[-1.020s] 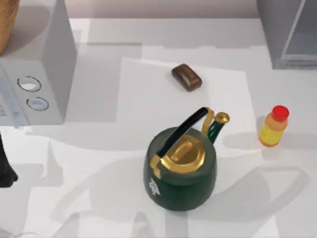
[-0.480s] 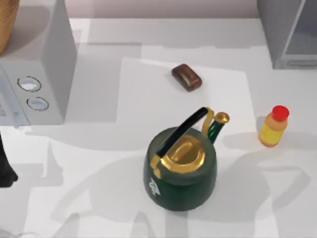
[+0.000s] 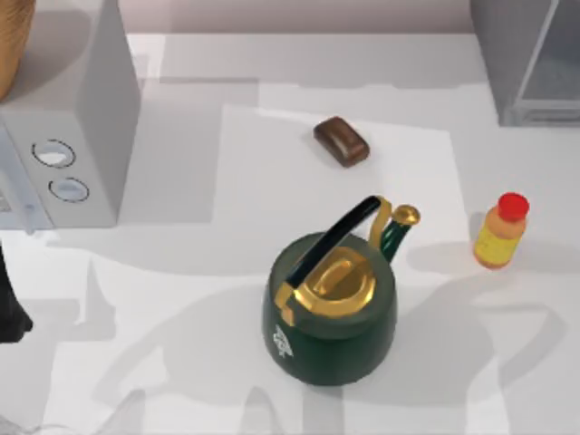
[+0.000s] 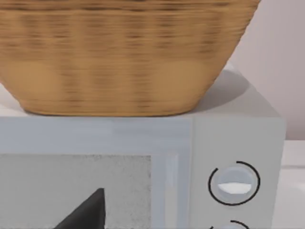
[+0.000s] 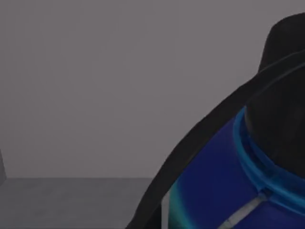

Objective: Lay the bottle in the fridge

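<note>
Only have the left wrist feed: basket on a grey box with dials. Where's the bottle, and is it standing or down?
Observer: In the top view the bottle stands upright on the right side of the table, red cap up, nothing gripping it.
Operator: Fridge?
Observer: The fridge sits at the top view's upper right corner, apart from the bottle.
Operator: Anything in the way?
Observer: The green kettle stands to the bottle's left, mid-table, not between bottle and fridge.
</note>
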Robot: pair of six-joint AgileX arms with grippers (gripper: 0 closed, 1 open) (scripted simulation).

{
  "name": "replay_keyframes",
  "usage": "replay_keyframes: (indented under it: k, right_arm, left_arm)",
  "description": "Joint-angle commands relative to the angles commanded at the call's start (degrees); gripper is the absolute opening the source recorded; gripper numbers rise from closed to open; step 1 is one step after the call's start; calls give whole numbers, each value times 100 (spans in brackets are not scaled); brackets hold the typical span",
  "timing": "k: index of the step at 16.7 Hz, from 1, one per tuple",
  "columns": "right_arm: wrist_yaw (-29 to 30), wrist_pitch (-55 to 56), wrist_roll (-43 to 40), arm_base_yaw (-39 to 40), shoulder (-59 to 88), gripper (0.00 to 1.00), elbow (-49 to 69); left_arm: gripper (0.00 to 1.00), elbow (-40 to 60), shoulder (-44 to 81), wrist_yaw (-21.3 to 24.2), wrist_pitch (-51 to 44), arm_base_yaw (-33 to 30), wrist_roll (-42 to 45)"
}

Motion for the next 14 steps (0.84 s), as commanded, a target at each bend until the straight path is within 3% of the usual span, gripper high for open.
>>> replay_keyframes:
  k: [8,14]
  right_arm:
    - [0,0,0,0,0,98,0]
    - [0,0,0,0,0,100,0]
  left_arm:
    - [100,0,0,0,0,0,0]
    - [100,0,0,0,0,0,0]
